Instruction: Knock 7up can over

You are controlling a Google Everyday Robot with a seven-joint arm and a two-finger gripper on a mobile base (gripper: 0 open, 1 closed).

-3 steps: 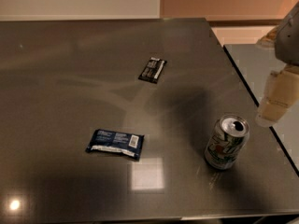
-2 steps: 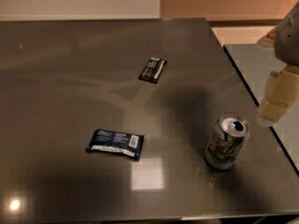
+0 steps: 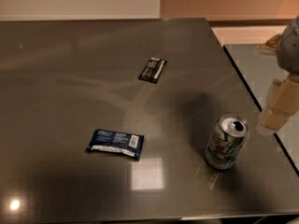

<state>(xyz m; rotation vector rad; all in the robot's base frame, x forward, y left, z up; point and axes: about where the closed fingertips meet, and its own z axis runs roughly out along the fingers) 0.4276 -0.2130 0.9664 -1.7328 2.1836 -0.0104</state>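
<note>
7up can (image 3: 227, 141) stands upright on a dark, glossy table (image 3: 70, 87), close to its right edge and toward the near right corner. Its pull-tab top faces up, and the green lettering on its side is only partly legible. The robot's gripper (image 3: 272, 115) hangs just right of the can, over the table's edge, with a sliver of tabletop between the two. It shows as a pale, blurred block cut off by the right border, and whether it is spread or closed is impossible to judge. Above it, a grey rounded part of the arm (image 3: 289, 45) is likewise cropped by the frame. A dark blue snack packet (image 3: 115, 143) lies flat well left of the can, its white label too soft to read. A black snack wrapper (image 3: 153, 70) lies flat farther back, near the table's middle, its print unreadable. Two bright reflections mark the front of the tabletop: a square patch (image 3: 147, 174) just in front and right of the packet, and a small spot (image 3: 14, 204) at the near left corner. A dark shadow falls on the surface behind the can. A second grey surface (image 3: 254, 64) shows beyond the table's right edge, partly hidden by the arm
</note>
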